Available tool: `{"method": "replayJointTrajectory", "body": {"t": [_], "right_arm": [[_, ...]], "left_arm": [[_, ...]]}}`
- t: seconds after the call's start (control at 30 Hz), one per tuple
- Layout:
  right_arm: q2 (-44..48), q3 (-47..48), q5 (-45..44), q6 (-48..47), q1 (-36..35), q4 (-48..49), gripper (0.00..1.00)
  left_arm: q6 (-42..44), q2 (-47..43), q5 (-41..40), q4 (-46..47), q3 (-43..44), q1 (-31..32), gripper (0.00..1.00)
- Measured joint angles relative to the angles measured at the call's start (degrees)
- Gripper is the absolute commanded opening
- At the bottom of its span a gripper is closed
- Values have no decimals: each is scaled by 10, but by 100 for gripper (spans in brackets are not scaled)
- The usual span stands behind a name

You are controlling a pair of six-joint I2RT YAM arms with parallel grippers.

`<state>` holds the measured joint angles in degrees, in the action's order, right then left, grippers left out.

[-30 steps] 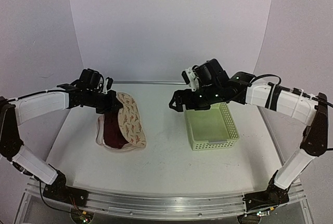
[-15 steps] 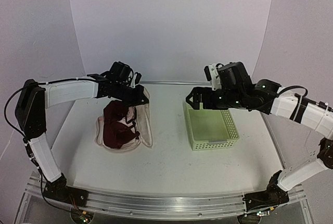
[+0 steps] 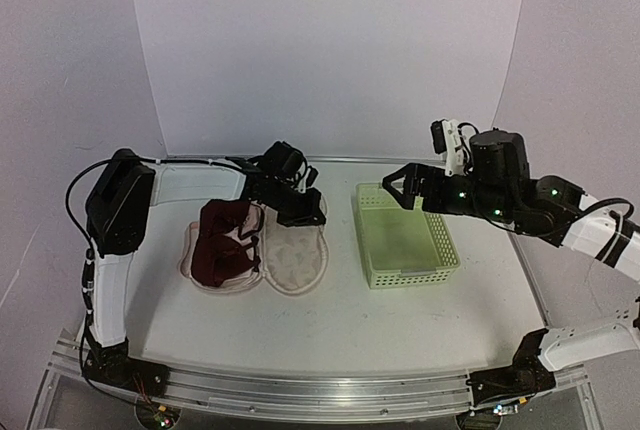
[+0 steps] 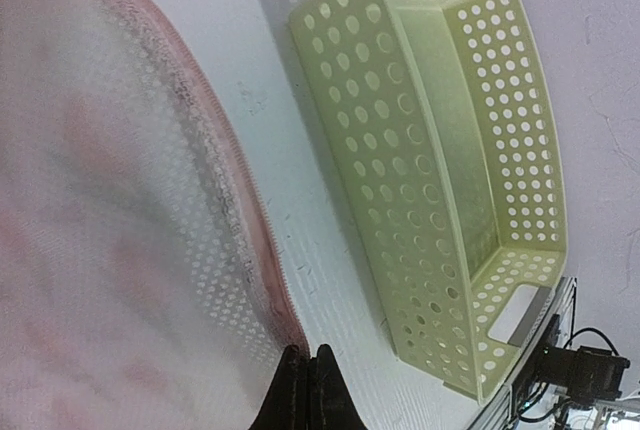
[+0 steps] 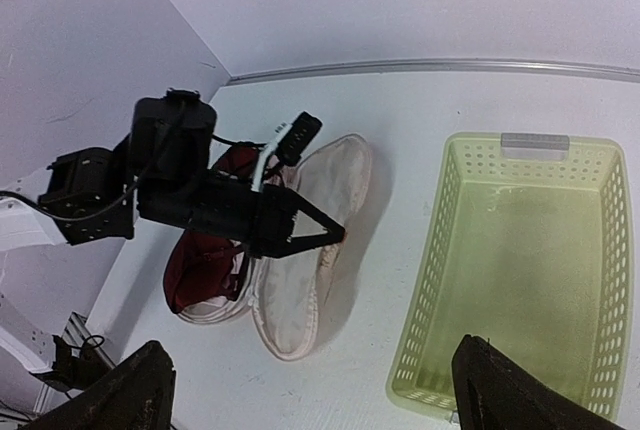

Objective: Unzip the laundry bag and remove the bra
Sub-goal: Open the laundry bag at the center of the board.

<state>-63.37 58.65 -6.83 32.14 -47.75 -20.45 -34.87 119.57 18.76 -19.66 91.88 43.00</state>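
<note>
The laundry bag (image 3: 297,260) lies unzipped and open in two halves on the table, the right half still held up off it. The dark red bra (image 3: 222,245) sits in its left half; the right half shows plain pale lining. My left gripper (image 3: 318,214) is shut on the far right rim of that lining half. In the left wrist view the fingertips (image 4: 308,380) pinch the pink zip edge of the mesh lining (image 4: 120,250). My right gripper (image 3: 400,185) is open and empty, hovering over the far left end of the basket. The right wrist view shows the bag (image 5: 305,280), the bra (image 5: 200,265) and my wide-apart gripper (image 5: 310,345).
A pale green slatted plastic basket (image 3: 410,276) stands right of the bag with nothing in it, also in the left wrist view (image 4: 450,150) and right wrist view (image 5: 600,250). Bare white table lies in front. A wall rises close behind.
My left gripper has carried the bag's upper half over to the right and is still lowering it, uncovering the bra. My right arm has drawn back to the right.
</note>
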Motion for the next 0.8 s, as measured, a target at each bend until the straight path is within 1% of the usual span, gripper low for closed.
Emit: {"method": "replayJointTrajectory", "body": {"t": [0.3,0.5,0.6,0.67,0.8], "right_arm": [[21,-11,15,-4,0,14,98],[21,-12,17,-8,0,14,98],[20,-12,17,-8,0,14,98],[18,-12,17,-8,0,14,98],[13,-12,18,-8,0,12,98]], "left_arm": [[-21,50,8,-4,44,43,0],[-32,86,11,-9,73,48,1],[-37,99,10,-9,86,48,11],[-42,102,10,-10,87,48,23],[-43,102,10,-11,90,48,38]]}}
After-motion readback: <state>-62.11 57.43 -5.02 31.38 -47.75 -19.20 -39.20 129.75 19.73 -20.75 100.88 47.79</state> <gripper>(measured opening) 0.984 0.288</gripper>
